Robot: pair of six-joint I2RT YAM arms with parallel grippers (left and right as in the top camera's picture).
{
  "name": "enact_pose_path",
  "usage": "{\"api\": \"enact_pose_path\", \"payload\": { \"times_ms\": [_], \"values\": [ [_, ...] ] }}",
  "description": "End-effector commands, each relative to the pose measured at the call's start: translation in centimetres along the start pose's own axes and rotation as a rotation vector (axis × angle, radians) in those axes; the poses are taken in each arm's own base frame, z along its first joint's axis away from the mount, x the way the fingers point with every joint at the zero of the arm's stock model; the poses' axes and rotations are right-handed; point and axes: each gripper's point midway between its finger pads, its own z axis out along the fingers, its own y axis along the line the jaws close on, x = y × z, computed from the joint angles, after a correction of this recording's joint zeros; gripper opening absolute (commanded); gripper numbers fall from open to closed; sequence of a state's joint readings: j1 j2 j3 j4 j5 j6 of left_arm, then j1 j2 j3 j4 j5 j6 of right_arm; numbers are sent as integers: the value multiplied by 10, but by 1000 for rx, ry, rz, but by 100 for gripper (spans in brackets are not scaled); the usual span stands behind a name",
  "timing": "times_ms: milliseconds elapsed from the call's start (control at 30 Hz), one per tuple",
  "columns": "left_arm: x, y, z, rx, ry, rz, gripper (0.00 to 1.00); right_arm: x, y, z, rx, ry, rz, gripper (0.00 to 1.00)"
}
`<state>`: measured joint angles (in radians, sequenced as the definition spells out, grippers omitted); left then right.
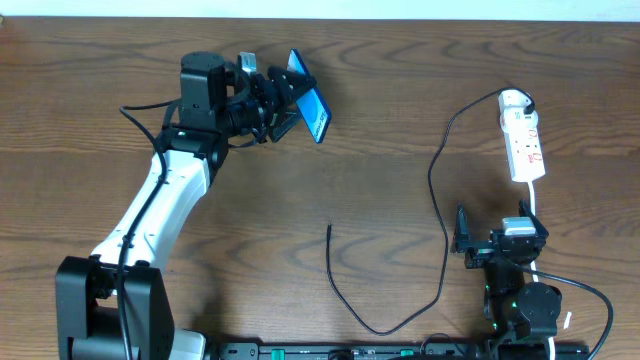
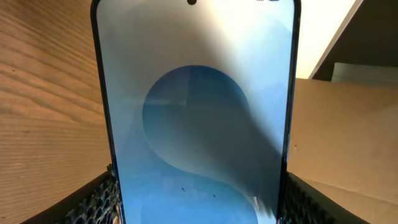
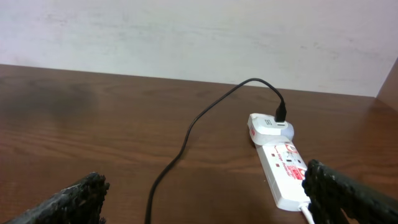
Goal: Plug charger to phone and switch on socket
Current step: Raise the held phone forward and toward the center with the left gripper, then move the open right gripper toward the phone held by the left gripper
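Two table arms: left arm [image 1: 160, 205], long white link, black joints and base, thin black cable alongside, small green light; right arm [image 1: 520, 298], compact, black, green lights, looped black cable; right gripper [image 3: 208, 199], black rough-grained pads [image 3: 68, 202].

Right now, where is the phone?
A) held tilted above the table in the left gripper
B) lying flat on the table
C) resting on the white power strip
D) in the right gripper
A: the phone is clamped, tilted, between the fingers of the left gripper, while the right gripper is open and empty.
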<state>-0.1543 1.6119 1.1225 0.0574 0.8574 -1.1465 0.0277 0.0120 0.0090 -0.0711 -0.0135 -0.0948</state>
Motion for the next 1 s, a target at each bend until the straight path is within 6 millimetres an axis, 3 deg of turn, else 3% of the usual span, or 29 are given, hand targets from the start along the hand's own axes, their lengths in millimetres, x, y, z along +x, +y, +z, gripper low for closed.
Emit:
{"api": "enact_pose_path", "payload": {
  "times_ms": [0,367,733,967],
  "values": [
    [0,-16,-7,31,-16,12,7,1,0,0,5,0,10,99],
    [-6,-28,-8,72,-43,12,8,-22,12,-3,-73,-65,90,99],
    [-6,-28,-8,72,-43,12,7,-92,20,-18,-157,-83,94,99],
    [-6,-28,-8,72,-43,12,7,-154,61,-21,-446,-76,86,99]
  ]
}}
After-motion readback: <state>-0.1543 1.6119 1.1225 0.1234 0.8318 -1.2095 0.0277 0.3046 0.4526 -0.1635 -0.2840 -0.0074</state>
